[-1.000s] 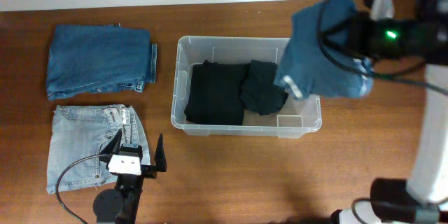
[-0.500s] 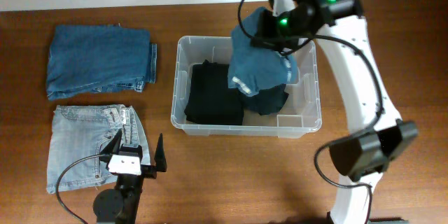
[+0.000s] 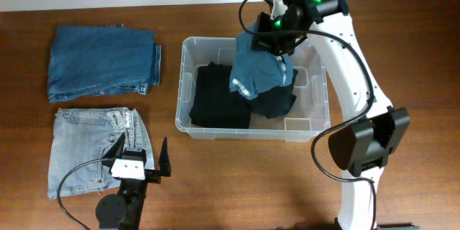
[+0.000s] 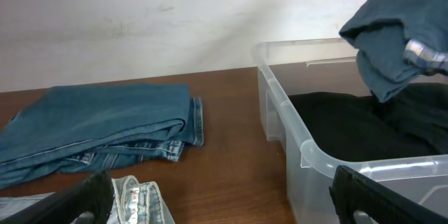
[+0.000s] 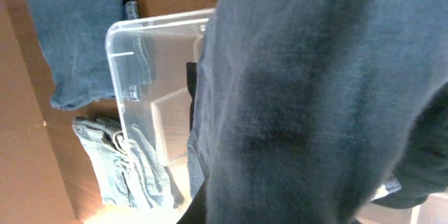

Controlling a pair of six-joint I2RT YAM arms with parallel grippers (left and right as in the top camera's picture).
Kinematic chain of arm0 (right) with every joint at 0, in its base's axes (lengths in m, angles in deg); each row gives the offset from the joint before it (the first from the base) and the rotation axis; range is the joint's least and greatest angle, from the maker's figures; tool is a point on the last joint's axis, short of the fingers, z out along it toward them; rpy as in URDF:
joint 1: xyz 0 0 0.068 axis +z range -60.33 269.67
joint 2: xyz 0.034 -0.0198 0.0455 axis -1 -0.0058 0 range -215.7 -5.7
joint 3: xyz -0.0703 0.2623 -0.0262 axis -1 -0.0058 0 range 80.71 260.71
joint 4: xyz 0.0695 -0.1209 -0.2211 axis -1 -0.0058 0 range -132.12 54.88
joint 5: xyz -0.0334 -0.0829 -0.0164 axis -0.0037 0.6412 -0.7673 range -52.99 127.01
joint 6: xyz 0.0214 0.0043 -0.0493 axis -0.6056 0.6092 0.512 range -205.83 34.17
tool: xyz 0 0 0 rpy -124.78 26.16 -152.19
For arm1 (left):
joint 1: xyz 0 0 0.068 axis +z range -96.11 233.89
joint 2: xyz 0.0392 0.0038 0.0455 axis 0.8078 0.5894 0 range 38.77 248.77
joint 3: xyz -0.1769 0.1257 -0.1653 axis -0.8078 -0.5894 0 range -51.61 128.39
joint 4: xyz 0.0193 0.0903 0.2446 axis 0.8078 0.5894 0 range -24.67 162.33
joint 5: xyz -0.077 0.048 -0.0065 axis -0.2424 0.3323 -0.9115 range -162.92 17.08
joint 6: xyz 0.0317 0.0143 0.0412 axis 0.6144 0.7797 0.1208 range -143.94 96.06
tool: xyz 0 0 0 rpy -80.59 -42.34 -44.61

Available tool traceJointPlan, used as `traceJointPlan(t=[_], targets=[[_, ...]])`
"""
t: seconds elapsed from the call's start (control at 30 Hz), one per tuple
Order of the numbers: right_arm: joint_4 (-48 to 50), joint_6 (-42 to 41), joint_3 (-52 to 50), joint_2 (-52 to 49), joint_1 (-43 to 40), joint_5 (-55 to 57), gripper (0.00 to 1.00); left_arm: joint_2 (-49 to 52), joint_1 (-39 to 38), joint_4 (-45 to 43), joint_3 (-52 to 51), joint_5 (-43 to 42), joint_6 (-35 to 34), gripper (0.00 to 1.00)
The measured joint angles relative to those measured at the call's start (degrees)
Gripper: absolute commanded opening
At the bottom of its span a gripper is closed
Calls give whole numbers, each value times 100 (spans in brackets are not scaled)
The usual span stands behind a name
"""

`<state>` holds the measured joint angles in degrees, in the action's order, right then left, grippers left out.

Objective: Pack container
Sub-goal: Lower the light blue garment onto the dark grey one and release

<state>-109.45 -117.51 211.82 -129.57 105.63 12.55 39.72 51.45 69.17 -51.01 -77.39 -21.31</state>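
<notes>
A blue garment [image 3: 256,70] is held over the container [image 3: 184,79], mid-worktop [image 3: 237,180], clamped in the right jaws; the left jaws are spread wide. Lowering onto the black clothes [image 3: 219,97] and release are judged next.

The box [image 3: 251,134] is a big see-through plastic tub with round corners. It sits flat and upright near the middle of the brown table [image 3: 215,180]. Its long sides run left to right and its top is open. Black clothes [image 3: 219,97] lie inside and cover most of the bottom. A small bare bit of the bottom shows in the near right corner. A blue cloth [image 3: 257,65] hangs over the back of the box, above the black clothes.
</notes>
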Motion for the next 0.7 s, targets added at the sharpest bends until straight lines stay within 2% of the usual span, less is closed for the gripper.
traceJointPlan(t=[0.2,0.47,0.63,0.7], targets=[[26,-323,-9,-59,37,0,8,0,0,2,0,0,0,99],[-173,-321,-37,-269,37,-2,8,0,0,2,0,0,0,99],[-181,-291,-435,-411,39,90,8,0,0,2,0,0,0,100],[-352,-278,-509,-424,44,343,12,0,0,2,0,0,0,100]])
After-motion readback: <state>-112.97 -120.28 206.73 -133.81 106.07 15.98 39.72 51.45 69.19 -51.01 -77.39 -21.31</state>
